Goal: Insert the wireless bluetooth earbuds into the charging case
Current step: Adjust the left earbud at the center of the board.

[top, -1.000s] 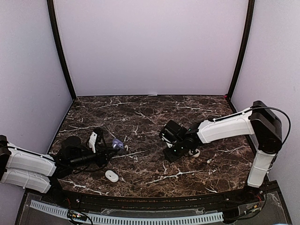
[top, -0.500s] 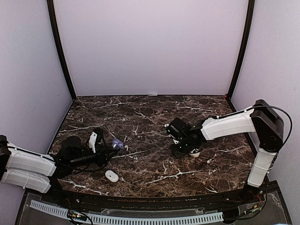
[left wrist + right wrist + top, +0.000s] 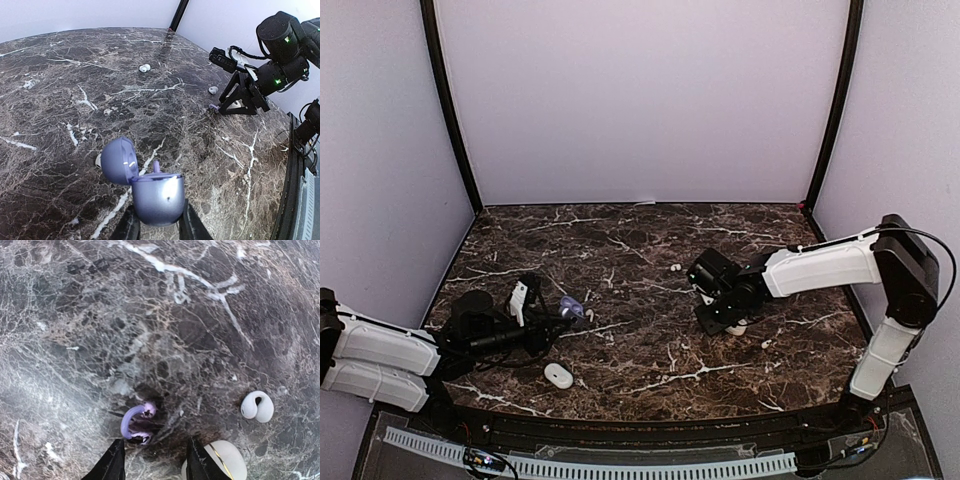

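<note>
My left gripper (image 3: 156, 222) is shut on an open lavender charging case (image 3: 152, 197), lid tipped left, with a lavender earbud (image 3: 156, 167) standing in it. The case shows in the top view (image 3: 570, 308) at the left gripper (image 3: 560, 318). My right gripper (image 3: 156, 460) is open, low over the table, its fingers apart. A lavender earbud (image 3: 134, 422) lies on the marble just ahead of its left finger. A white earbud (image 3: 257, 406) lies to the right. The right gripper (image 3: 712, 318) is right of centre.
A closed white case (image 3: 225, 460) sits against the right gripper's right finger. Another white case (image 3: 558, 375) lies near the front left. Loose white earbuds (image 3: 674, 268) (image 3: 213, 90) lie mid-table. Purple walls enclose the table.
My right arm has drawn its gripper to the right, uncovering a white earbud mid-table. The left arm and the lavender case have not moved.
</note>
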Controlling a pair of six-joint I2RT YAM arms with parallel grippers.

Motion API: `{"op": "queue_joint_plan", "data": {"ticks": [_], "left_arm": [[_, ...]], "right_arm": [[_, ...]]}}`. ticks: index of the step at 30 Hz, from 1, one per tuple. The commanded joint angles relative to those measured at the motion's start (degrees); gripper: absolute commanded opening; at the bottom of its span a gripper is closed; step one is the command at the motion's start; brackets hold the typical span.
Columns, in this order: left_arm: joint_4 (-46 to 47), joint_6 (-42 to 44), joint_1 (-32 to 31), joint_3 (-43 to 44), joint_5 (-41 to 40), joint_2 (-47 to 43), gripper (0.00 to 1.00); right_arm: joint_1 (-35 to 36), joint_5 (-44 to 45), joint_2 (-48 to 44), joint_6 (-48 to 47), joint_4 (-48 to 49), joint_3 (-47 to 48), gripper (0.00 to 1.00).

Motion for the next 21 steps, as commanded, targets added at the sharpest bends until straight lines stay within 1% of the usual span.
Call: {"op": "queue_joint_plan", "data": {"ticks": [1,5,11,16,18,21], "left_arm": [[0.6,0.1,0.4,1.9,0.6,0.0,0.15],[0.7,0.1,0.4,2.1,0.7,0.2,0.15],[0.7,0.2,0.4,2.6,1.0,0.8,0.15],[0.7,0.3,0.4,2.9,1.3,1.1,0.15],[0.7,0.3,0.4,3.0,1.3,1.1,0.15],[0.9,0.4,0.4,3.0,1.3,1.2,0.15]], "right_arm": [[-0.6,1.2,-2.9,-0.5,-1.6,-1.7,0.43],[-0.7,1.4,-4.1,-0.7,-2.6,-2.3,0.47],[-1.0,1.3,-5.4,-0.8,-3.2,-2.6,0.43],[-2.2,-4.0,-6.9,-1.3,0.7,-2.9,0.41],[-3.6,-6.6,-9.4,-1.1,2.6,-3.2,0.39],[-6.7,-10.7,-10.1,-1.0,5.8,-4.0,0.34]]}}
